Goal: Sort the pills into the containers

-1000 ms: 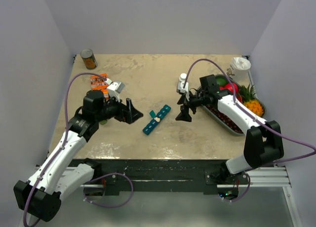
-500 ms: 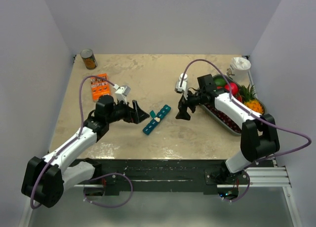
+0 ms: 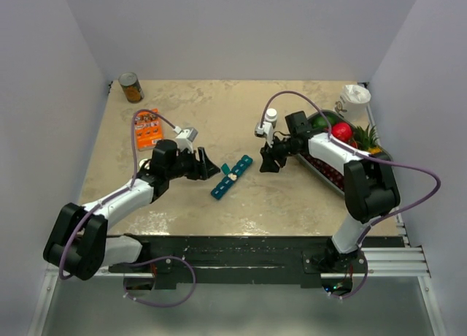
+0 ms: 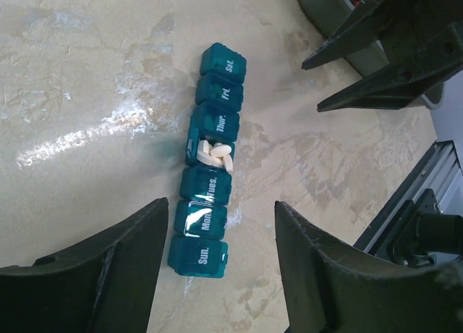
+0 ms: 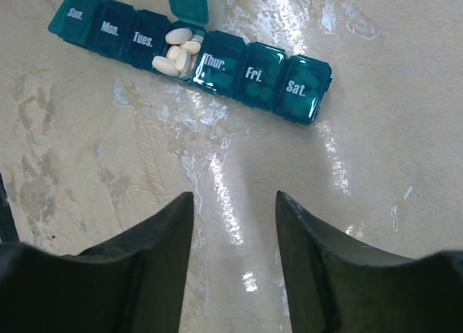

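On the bench, near centre, between the two arms: the strip, lying slantwise, one lid raised, white pills in that cell, the other six cells shut. Just left of it, the left end effector, spread wide, holding nothing. Just right of it, the right end effector, about half open and empty.

Likely trouble from here:
- A nudge from either finger to a light, unheld strip, enough to slide it, spin it, or tip it and spill the open cell.
- A clash of the two end effectors, both aimed at one small target from opposite sides.
- A careless sweep across the raised lid, forcing it back or shutting it.

From the top only: both arms whole, a white bottle just beyond the right end effector, a can at the far left. No day labels there, and the pills a mere pale speck.

From the wrists only: labels Sun. to Sat., the open cell between Tues. and Thur., a handful of oblong pills. From the left wrist also the right fingers, apart, at the upper right.

Cannot tell from any view what the shut cells hold.
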Controlling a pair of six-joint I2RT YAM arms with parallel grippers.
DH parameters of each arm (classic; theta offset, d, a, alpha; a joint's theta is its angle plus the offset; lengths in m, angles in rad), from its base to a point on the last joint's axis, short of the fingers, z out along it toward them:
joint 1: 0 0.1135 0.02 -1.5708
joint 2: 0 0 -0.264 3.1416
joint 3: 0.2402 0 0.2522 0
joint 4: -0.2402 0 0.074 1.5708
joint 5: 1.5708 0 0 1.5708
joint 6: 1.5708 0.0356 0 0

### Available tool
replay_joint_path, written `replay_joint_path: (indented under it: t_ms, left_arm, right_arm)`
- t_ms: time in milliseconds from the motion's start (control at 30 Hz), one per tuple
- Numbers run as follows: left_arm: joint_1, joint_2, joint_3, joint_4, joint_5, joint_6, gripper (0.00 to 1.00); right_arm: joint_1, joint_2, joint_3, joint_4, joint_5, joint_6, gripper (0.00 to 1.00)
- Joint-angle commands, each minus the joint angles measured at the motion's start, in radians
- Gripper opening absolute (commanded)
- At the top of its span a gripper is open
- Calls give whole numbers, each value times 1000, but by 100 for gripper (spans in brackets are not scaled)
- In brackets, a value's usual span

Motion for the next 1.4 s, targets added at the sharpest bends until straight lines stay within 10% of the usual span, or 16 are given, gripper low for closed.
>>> replay_joint_path:
  t_ms: [0, 333, 1367]
  left_arm:
    - [-6, 43, 24, 84, -49, -5, 62]
    - [-4, 226, 139, 67, -157, 12, 38]
    - [-78, 407, 219, 124, 59, 29, 20]
  right_arm:
    - [8, 34, 47, 46, 14, 78, 43]
    - [100, 195, 259, -42, -55, 132, 18]
    - [168, 328, 323, -27, 55, 219, 16]
